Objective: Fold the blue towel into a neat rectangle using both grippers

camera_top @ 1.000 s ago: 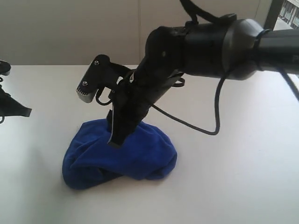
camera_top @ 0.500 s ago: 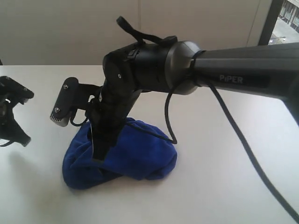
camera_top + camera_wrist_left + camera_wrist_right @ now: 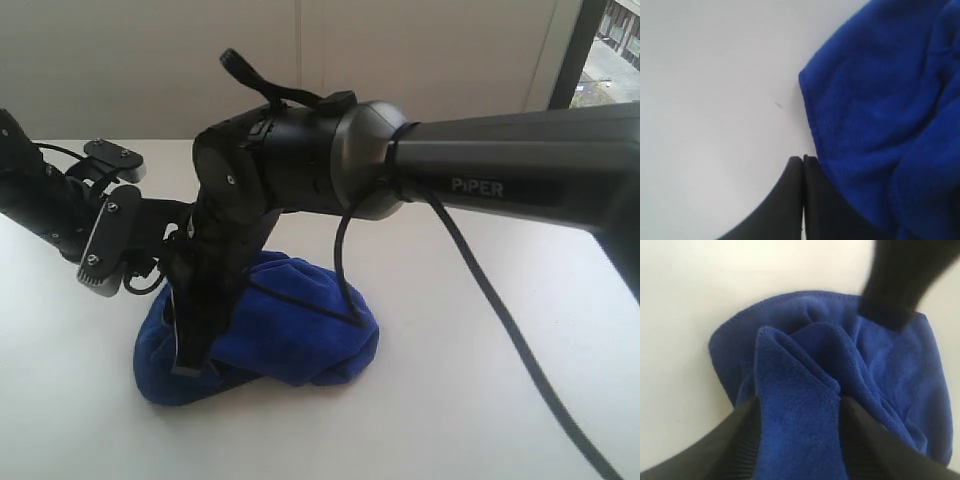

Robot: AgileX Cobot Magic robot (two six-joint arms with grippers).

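Now the left gripper (image 3: 803,161), pinched shut, has arrived beside the blue towel (image 3: 290,340), bunched on the table (image 3: 480,400); the right gripper (image 3: 799,410), jaws widened, straddles a fold, seemingly ready to spread it.

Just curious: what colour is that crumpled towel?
Plain royal blue towel, no pattern; clearest in the right wrist view.

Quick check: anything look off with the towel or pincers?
The blue towel sits bunched in a rumpled heap on the table, not flat. The right pincer stands open astride a raised fold; the left pincer is shut, empty, beside the towel's hem.
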